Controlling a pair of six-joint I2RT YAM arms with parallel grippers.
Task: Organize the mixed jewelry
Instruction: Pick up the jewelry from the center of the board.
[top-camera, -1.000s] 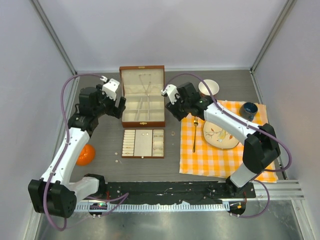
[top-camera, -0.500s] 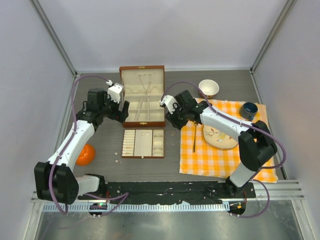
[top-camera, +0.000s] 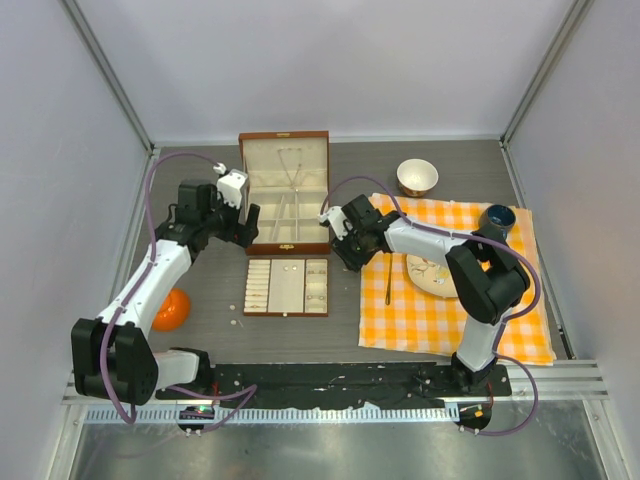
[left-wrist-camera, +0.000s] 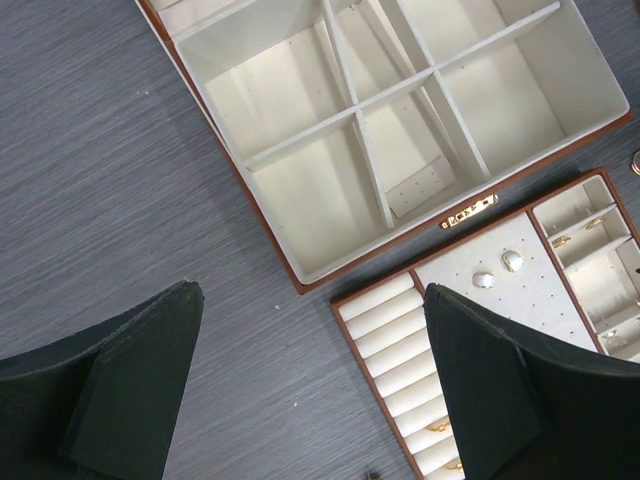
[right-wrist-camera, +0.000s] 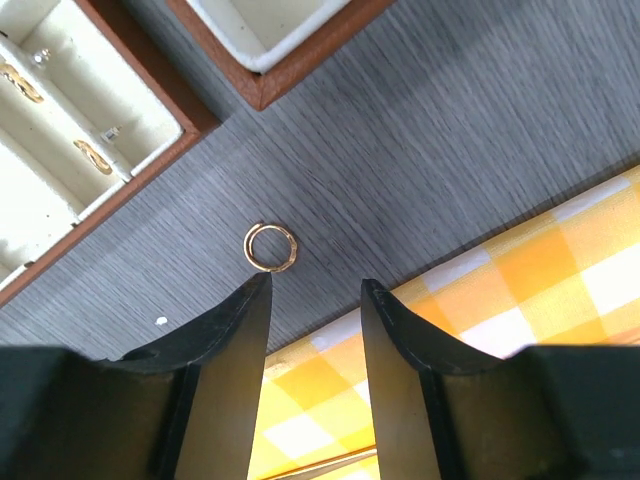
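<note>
The right gripper hangs low over the table with its two fingers apart and nothing between them. The gap is narrow but clearly free. A small thin ring of the mixed jewelry lies flat on the grey surface just ahead of the fingertips. It is not in the middle of the gap but in front of the finger on the tray's side. Beyond the ring is the corner of the wooden box. Off to that same side is an end compartment of the tray, and close behind the other finger starts the checked cloth. The left gripper is wide open and holds nothing. Below and ahead of it are the box's bare compartments and the tray, where two stud-like pieces sit on the middle pad. From here the main danger seems to be the off-centre position. If the fingers come down and close as they stand, one tip may land on the ring and flick it away, or push it under the cloth's edge. The ring is also thin and flat, so the pads may slide over it and close on nothing. A tiny pale speck beside the same finger is possibly another piece, but it is too small to tell.
</note>
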